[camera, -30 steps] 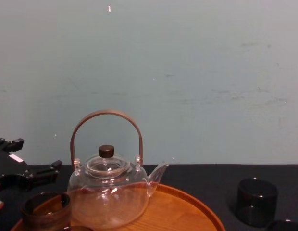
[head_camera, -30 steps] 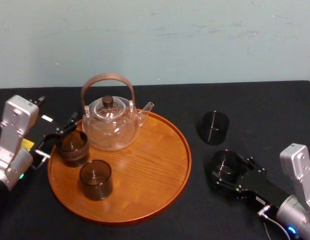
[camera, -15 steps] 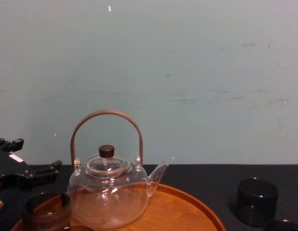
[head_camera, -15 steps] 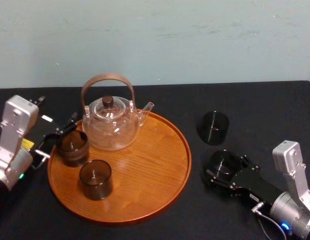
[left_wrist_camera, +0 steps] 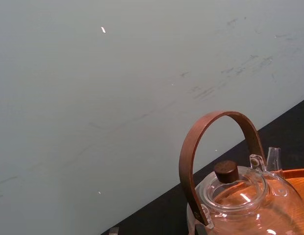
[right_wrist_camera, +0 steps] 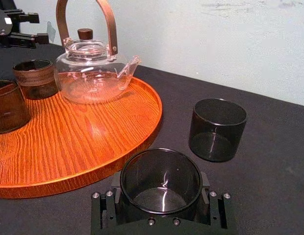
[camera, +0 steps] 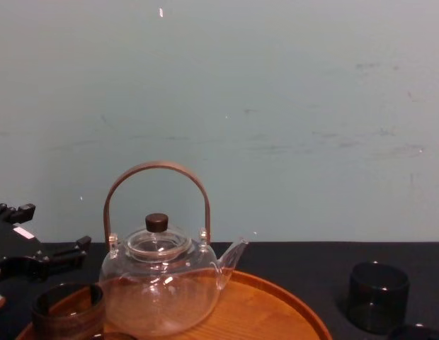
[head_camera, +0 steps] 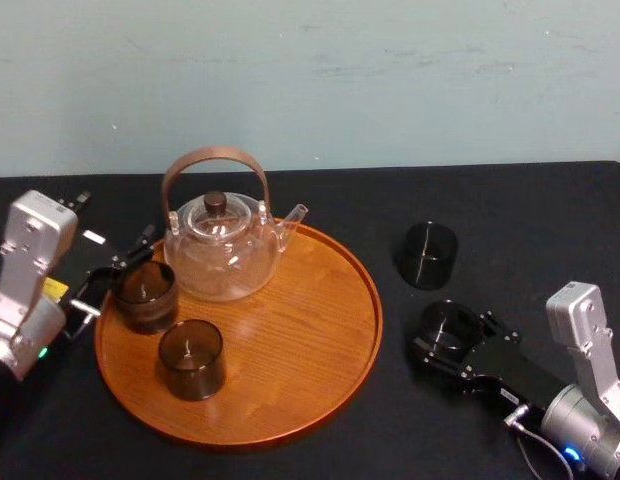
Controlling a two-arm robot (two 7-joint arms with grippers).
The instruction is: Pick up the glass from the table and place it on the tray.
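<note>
A dark smoked glass [head_camera: 442, 325] sits low on the black table just right of the tray [head_camera: 370, 310], a wide round orange-brown wooden one. My right gripper [head_camera: 448, 340] is shut on the glass. In the right wrist view the glass [right_wrist_camera: 161, 169] fills the right gripper [right_wrist_camera: 159, 180], with black fingers [right_wrist_camera: 114, 180] against both its sides. My left gripper [head_camera: 115, 272] hangs open at the tray's left edge, beside a brown glass [head_camera: 143, 292] standing on the tray.
A second dark glass [head_camera: 427, 255] stands on the table just behind the held one. On the tray are a clear teapot [head_camera: 222, 250] with a brown hoop handle and another brown glass [head_camera: 192, 358]. The tray's right half [right_wrist_camera: 93, 132] is bare wood.
My right arm has shifted slightly to the left, and the glass in its fingers has moved a little with it. The left arm and the things on the tray have not moved.
</note>
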